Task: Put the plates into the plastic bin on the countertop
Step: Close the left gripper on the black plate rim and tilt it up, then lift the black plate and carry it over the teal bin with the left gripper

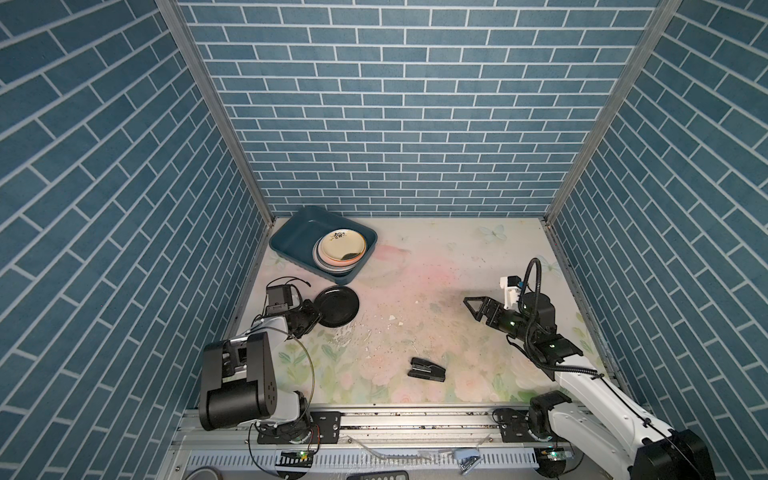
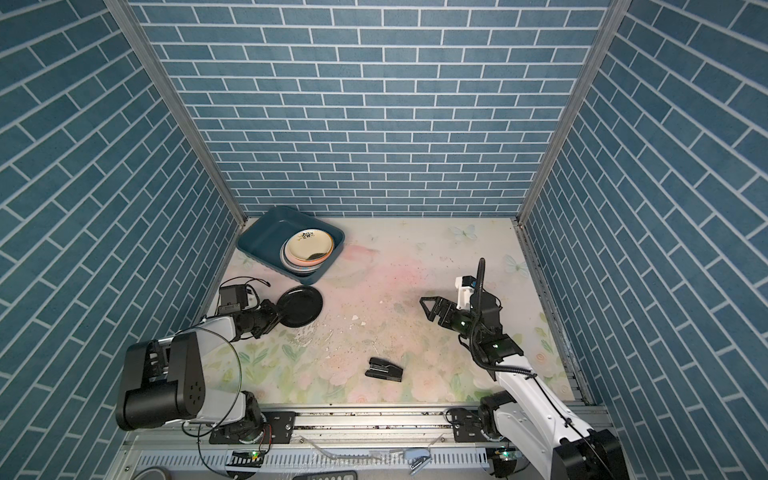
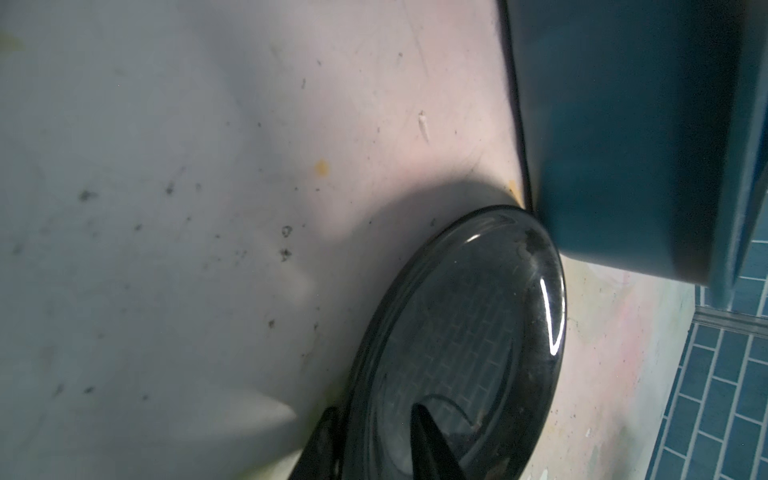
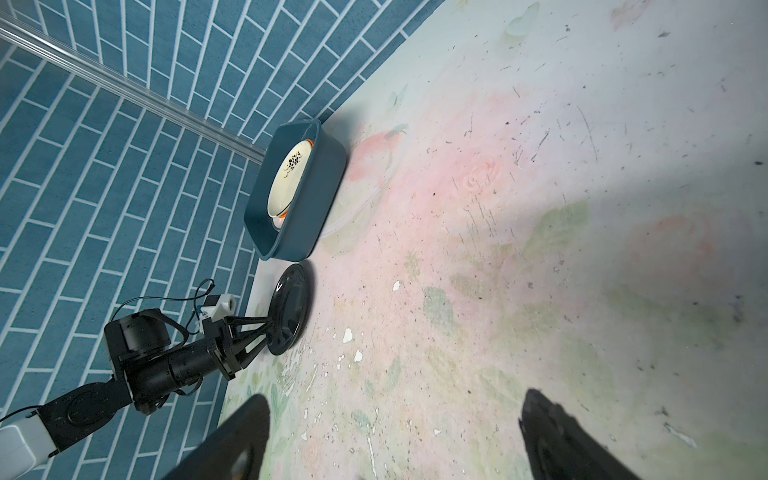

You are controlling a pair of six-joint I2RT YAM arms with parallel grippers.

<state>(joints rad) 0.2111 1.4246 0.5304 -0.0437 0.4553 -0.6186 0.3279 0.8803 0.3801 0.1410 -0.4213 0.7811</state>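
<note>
At the back left corner of the countertop, the plastic bin sits askew against the blue brick-pattern walls. A stack of plates fills its right half, and the half nearer the corner is bare. Topmost is a cream plate with a dark floral print, tilted slightly; the right wrist view shows an orange plate edge under it. The rest of the stack cannot be counted. One black plate lies outside the bin, on the countertop just beside the bin's near corner; contact between the two cannot be confirmed. The left gripper is at this plate's rim on the side nearest the left arm. The left wrist view shows its fingers straddling the rim, one over the plate's inner face and one beneath, drawn in on the edge. The right gripper hangs over the countertop's right side, well apart from bin and plates, jaws spread wide and holding nothing. A small black stapler-like object lies near the front edge, between the arms, untouched. The countertop is scuffed and speckled, with chipped patches near its middle.
</note>
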